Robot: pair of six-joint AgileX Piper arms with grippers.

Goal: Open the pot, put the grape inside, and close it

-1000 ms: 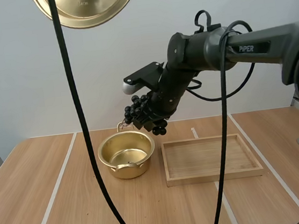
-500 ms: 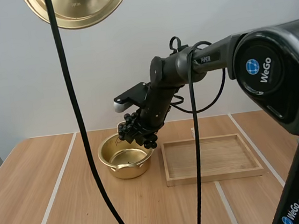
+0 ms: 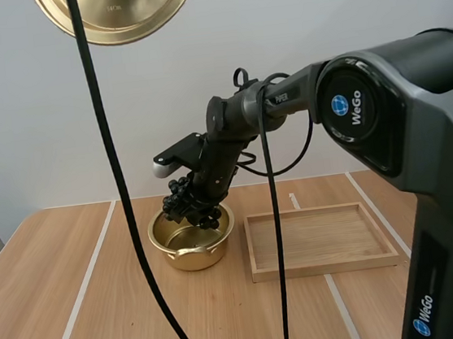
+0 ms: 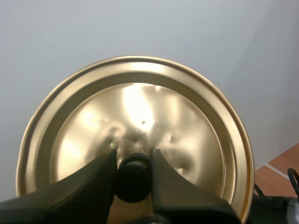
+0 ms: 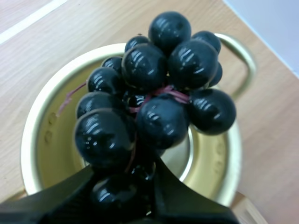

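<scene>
Over pot [image 3: 189, 260], grapes [image 3: 189, 203] in right tool [image 5: 125, 171] — lid [image 3: 136, 4] aloft

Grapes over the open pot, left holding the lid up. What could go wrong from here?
1. The bunch of dark glossy grapes in the right gripper hangs over the round gold metal pot, seemingly partly above its rim. Released here, berries could strike the rim and spill onto the wooden table.
2. The left gripper pinches the gold metal lid only by its small black knob, so it may swing or slip before closing.
</scene>
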